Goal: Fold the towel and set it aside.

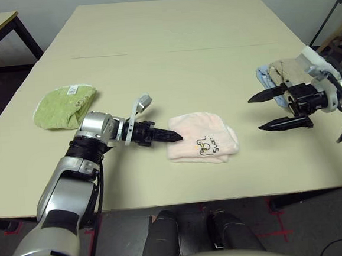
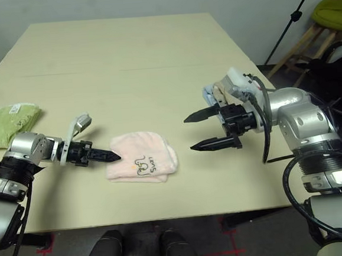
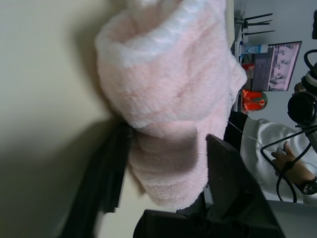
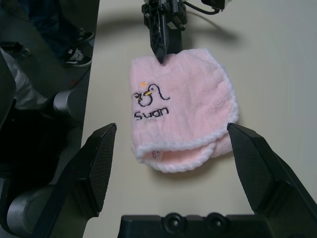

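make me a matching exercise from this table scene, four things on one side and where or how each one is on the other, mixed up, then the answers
Things:
1. pink towel
2. green towel
3. left gripper
4. right gripper

Places or states:
A. bunched up near the table's left edge
B. folded, lying in the middle near the front edge
C. jaws wide open, raised to the right of the pink towel
D. tips at the pink towel's left edge

Pairs: 1-B, 2-A, 3-D, 4-C
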